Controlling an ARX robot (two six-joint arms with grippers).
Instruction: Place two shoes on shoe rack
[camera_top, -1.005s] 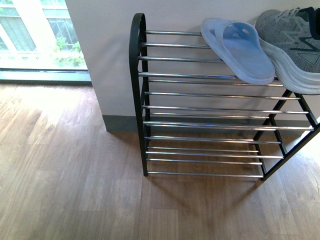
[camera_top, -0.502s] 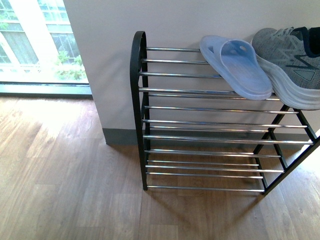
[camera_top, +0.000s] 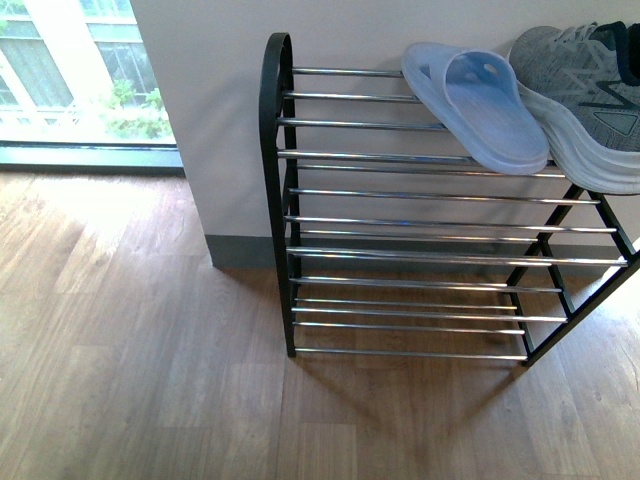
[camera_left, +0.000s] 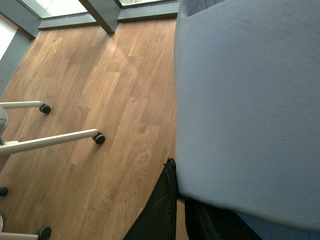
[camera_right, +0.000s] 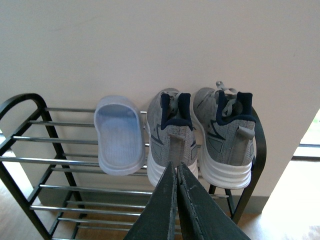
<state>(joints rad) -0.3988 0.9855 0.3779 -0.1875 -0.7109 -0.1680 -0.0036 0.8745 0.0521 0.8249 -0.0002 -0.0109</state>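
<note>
Slide (camera_right: 119, 135) beside sneakers (camera_right: 200, 137) atop rack (camera_top: 400, 200); right jaws closed.

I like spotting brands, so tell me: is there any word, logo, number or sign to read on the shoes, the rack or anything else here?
None can be read in any view.
Sneakers: dark line patterns on the grey knit, no letters or logo legible.
Slide: plain pale blue, no marking visible.
Rack: bare black frame and chrome rods, no label.
Blue-grey surface filling the right part of the left wrist view: plain, no print.
Wall: blank.

No readable text, label, brand or number shows anywhere.
</note>
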